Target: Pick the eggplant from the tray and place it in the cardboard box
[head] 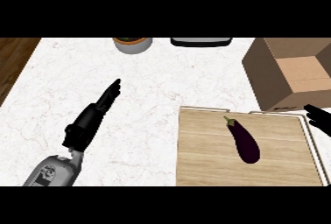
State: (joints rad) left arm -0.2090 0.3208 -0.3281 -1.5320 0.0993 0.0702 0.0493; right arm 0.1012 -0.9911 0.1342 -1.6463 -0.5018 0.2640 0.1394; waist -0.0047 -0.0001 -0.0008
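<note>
Your left hand (97,111) hovers flat over the white marbled counter (149,87), fingers straight, holding nothing; your right hand (318,117) shows only at the right edge, fingers unclear. Wood floor (13,57) lies far left. The dark purple eggplant (244,141) lies on the wooden tray (207,153), near the cardboard box (291,74)

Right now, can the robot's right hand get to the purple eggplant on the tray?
Probably yes. The right hand sits at the tray's right edge, and the eggplant lies bare on the wood with nothing between them.
</note>
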